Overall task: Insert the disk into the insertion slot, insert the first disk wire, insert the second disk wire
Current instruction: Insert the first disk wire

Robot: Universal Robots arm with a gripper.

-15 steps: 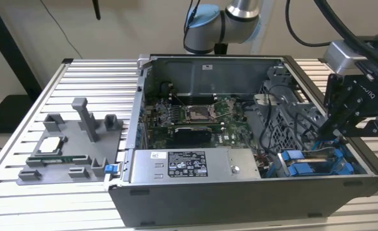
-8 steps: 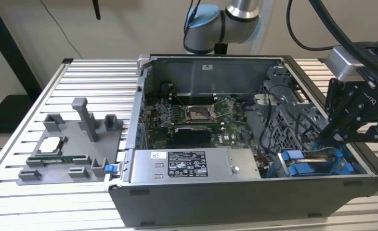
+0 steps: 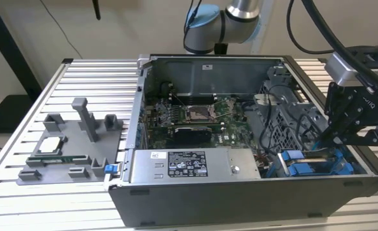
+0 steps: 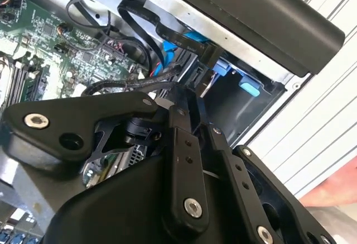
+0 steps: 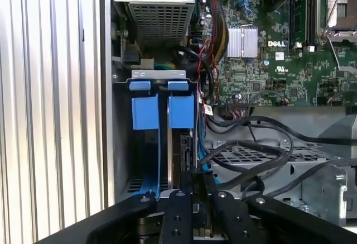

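While its jaws stand drawn nearly together, the black two-fingered gripper [image 5: 199,180] sits at the dark, blue-framed flat disk [image 5: 185,149], which appears seated edgewise in the grey sheet-metal insertion slot [image 5: 159,75]. Beyond, black wires [image 5: 251,152] lie loose, seemingly unplugged.

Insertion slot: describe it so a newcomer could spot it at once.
Find the open computer case on the slatted table. Past the silver power supply box, toward the exterior view's right, sits the insertion slot: a grey metal bay marked by bright blue plastic tabs, which the perforated cage beside it lacks.
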